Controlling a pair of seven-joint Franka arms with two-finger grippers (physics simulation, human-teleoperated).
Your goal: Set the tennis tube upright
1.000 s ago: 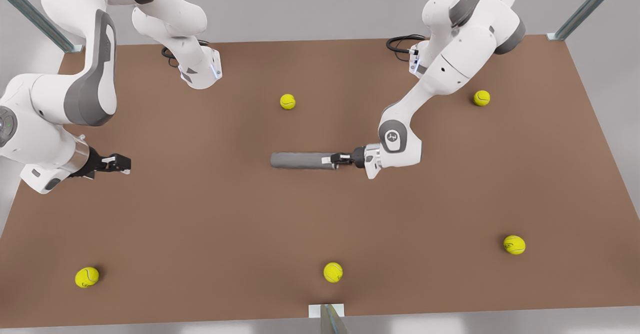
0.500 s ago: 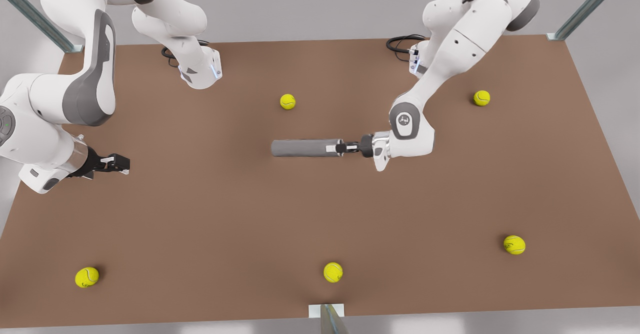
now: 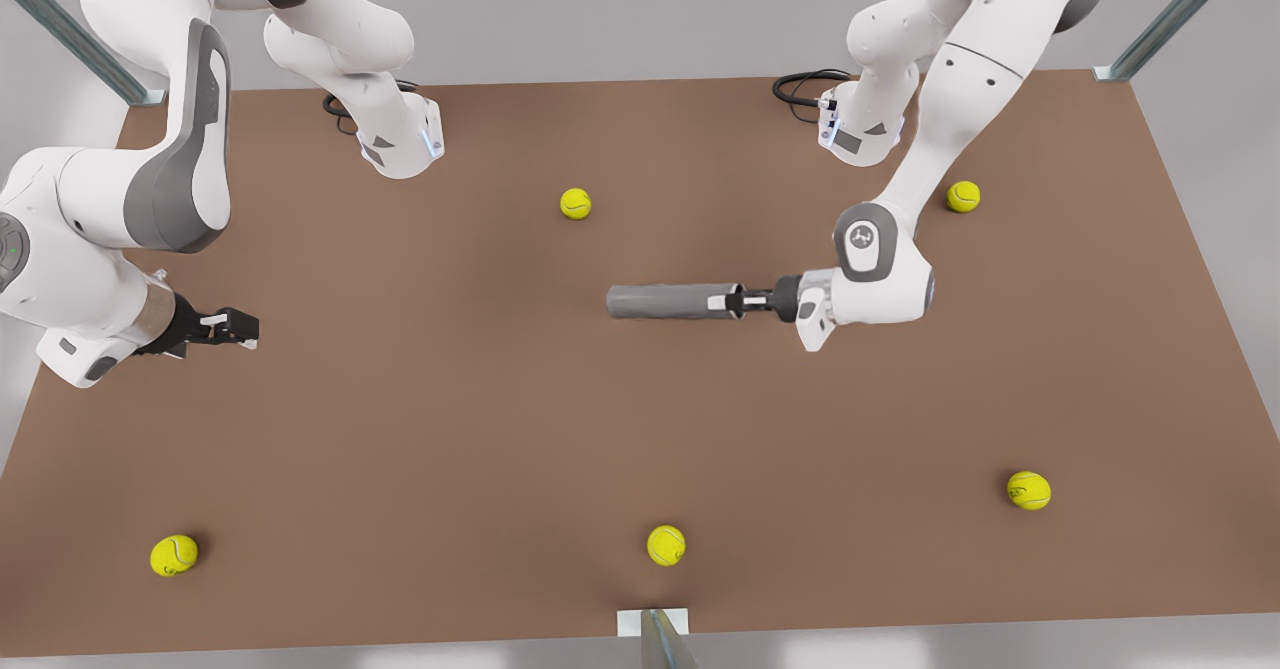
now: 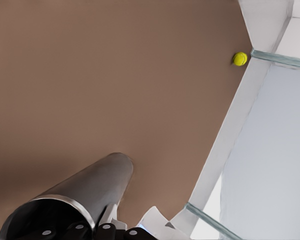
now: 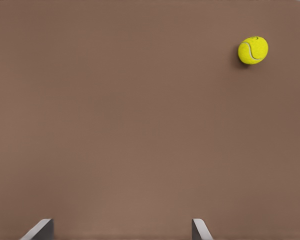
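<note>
I have the left gripper (image 3: 727, 302) clamped on the rim end of the tennis tube (image 3: 665, 302); in the left wrist view the dark fingers (image 4: 106, 231) sit at the tube's (image 4: 85, 192) lighter rim, one reaching into the open mouth. The tube lies level, pointing away from that gripper toward the front view's left, near the middle of the brown table (image 3: 480, 419). I cannot tell whether it touches the surface or hangs just above it. The mouth looks dark inside and I cannot make out any contents.

Taking the tube as my landmark: bare brown surface surrounds it on every side. The closest tennis ball (image 3: 575, 203) lies toward the arm bases and well apart from it. Another ball (image 3: 666, 545) sits toward the near table edge, well apart. A ball (image 3: 963, 196) lies beyond the holding arm's forearm, another (image 3: 1028, 490) toward the near corner at the front view's right, and one more (image 3: 173, 555) toward the near corner at the front view's left. The left wrist view catches a ball (image 4: 240, 59) close to the table's edge.

The right gripper (image 3: 240, 327) waits well apart from the tube, near the table's side edge at the front view's left, its fingertips (image 5: 41, 229) spread wide with nothing between them. One ball (image 5: 253, 50) lies ahead of it.
</note>
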